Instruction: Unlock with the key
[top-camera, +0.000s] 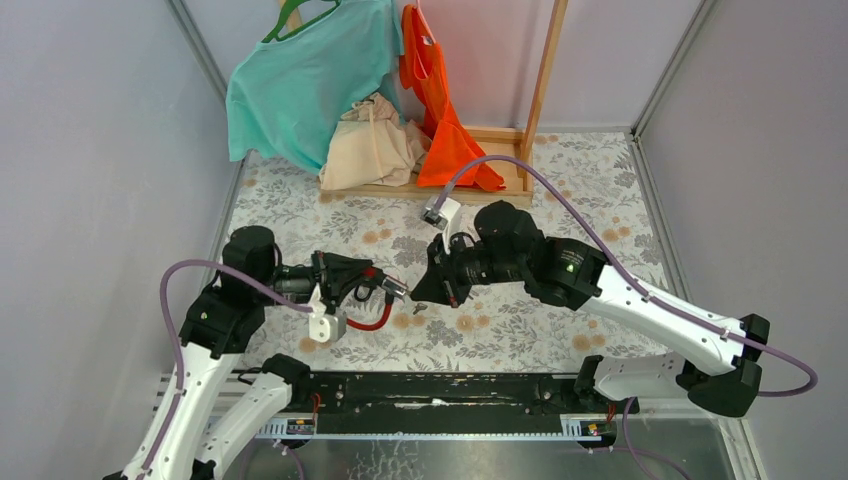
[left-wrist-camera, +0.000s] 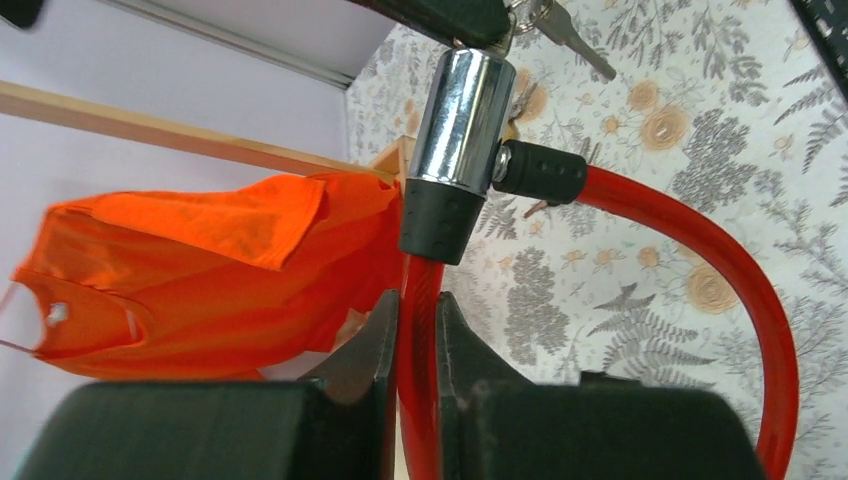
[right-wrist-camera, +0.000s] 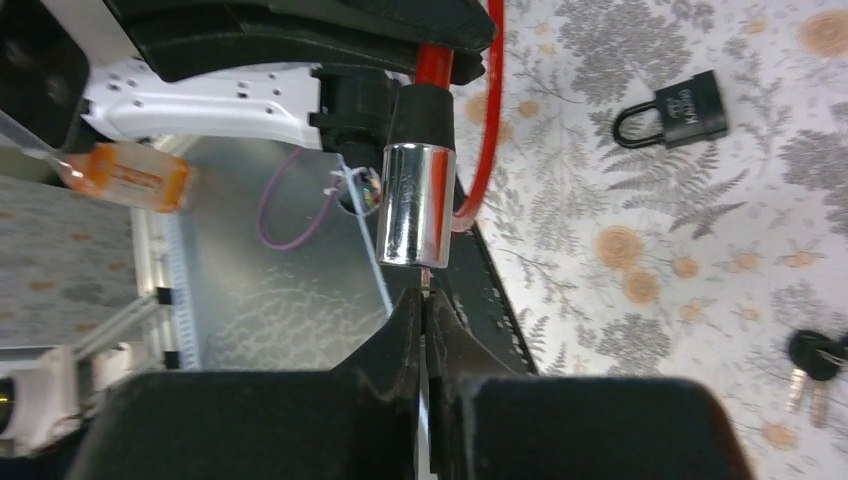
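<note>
The red plastic-sheathed cable lock (top-camera: 376, 322) is held clear of the floral-patterned surface (top-camera: 560, 190), near its middle, between the two arms. Its chrome cylinder barrel (right-wrist-camera: 418, 205) carries a black collar, and the red cable loops round and re-enters the barrel through a black side plug (left-wrist-camera: 540, 172). The left hand (left-wrist-camera: 412, 325) is closed on the cable just behind the collar, both fingers pressed against the red sheath. The thin metal key (right-wrist-camera: 427, 284) meets the free end face of the barrel; how deep it sits cannot be determined. The right hand (right-wrist-camera: 425, 305) is closed on this key, its fingers almost touching. A second silver key (left-wrist-camera: 575, 38) hangs from a ring beside the barrel. A black padlock (right-wrist-camera: 672, 108) lies flat on the surface, well apart from the cable lock, and two black-headed keys (right-wrist-camera: 815, 358) lie further off. At the far edge, a wooden rack (top-camera: 545, 75) carries a teal shirt (top-camera: 305, 85) and an orange garment (top-camera: 440, 110), with a beige cloth bag (top-camera: 370, 145) between them.
</note>
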